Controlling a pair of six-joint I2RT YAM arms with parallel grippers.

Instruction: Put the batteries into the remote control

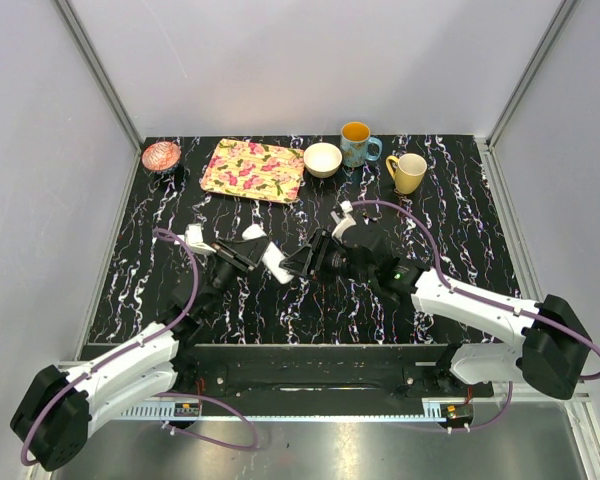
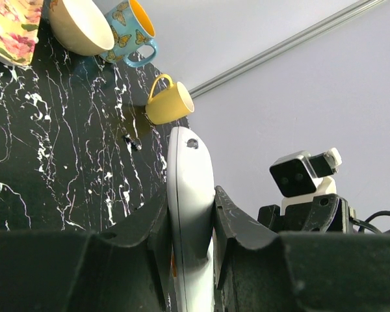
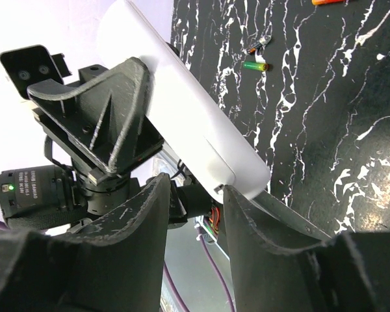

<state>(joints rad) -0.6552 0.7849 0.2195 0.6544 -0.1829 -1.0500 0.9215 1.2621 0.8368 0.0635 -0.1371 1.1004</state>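
Observation:
My left gripper [image 2: 190,201] is shut on the white remote control [image 2: 190,175] and holds it edge-on above the black marbled table. In the top view the remote [image 1: 275,262] sits between both grippers, left of centre. My right gripper [image 3: 195,188] is open, and its right fingertip [image 3: 237,195] touches the remote's [image 3: 182,110] near end. A green battery [image 3: 255,65] and a second small battery [image 3: 259,43] lie loose on the table beyond. The remote's other end shows just behind the left gripper [image 1: 235,260].
Along the back edge stand a pink dish [image 1: 161,155], a floral tray [image 1: 252,170], a cream bowl [image 1: 322,159], a blue butterfly mug [image 1: 357,145] and a yellow mug [image 1: 408,172]. An orange object [image 3: 328,2] shows at the frame's top edge.

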